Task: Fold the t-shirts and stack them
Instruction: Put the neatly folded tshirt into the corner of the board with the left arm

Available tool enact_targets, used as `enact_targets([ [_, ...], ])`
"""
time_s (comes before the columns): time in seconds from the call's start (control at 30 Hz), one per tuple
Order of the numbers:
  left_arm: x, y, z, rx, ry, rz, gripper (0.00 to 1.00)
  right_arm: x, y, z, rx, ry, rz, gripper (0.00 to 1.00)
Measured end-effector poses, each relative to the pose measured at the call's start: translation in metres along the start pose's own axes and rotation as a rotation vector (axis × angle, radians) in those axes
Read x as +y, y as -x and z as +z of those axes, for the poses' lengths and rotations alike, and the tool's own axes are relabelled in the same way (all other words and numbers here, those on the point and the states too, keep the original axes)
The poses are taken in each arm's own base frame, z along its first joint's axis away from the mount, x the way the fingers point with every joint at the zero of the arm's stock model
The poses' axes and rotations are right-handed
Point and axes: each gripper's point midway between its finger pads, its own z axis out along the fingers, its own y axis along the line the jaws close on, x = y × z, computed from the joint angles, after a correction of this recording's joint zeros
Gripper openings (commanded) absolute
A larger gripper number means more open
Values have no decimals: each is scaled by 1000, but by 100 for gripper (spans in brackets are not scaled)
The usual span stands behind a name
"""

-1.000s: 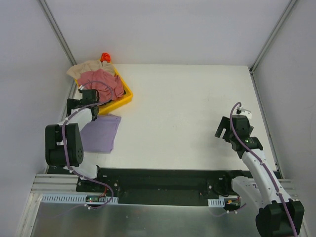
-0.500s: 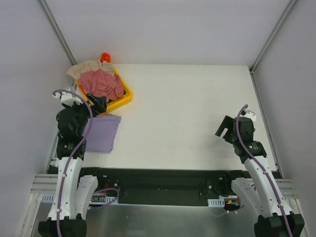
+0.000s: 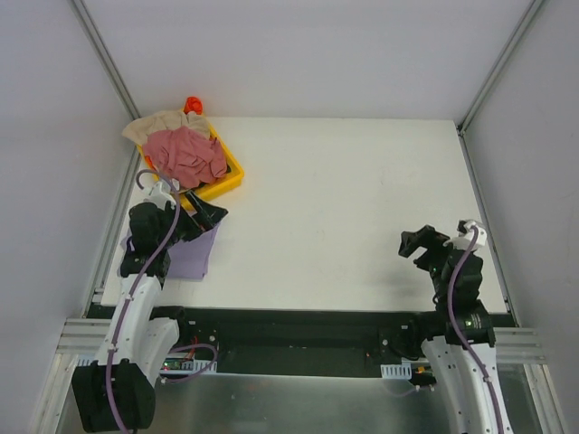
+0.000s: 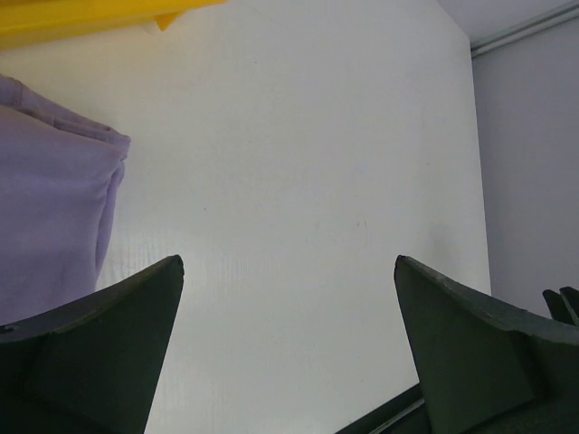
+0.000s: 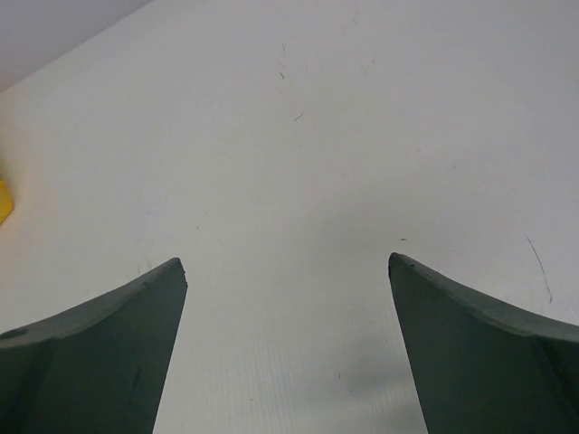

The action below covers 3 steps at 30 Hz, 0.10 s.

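A folded lavender-purple t-shirt [image 3: 192,255] [image 4: 50,208] lies flat at the table's near left. A crumpled pink-red t-shirt [image 3: 185,154] fills the yellow tray [image 3: 232,172], and a beige t-shirt [image 3: 154,125] hangs over the tray's far left rim. My left gripper [image 3: 211,215] [image 4: 288,260] hovers open and empty over the purple shirt's far right corner, pointing right across the bare table. Near the table's right front, my right gripper [image 3: 418,242] [image 5: 286,260] is also open, with only bare table between its fingers.
A small orange-red object [image 3: 192,104] sits behind the tray at the far left corner. White walls and metal posts close in the table's left, right and far sides. A black rail [image 3: 298,330] runs along the near edge.
My left arm has swung to the right and risen, its gripper now by the purple shirt's corner. The right arm has risen nearly in place. Both grippers stayed open.
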Motion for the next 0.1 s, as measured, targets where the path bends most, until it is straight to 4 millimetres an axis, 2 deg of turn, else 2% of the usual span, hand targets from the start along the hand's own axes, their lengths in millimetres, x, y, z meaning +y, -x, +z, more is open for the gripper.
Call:
enact_targets([
  [0.1, -2, -1, -3, -9, -7, 5, 99, -1, -1, -2, -44, 22, 7, 96],
])
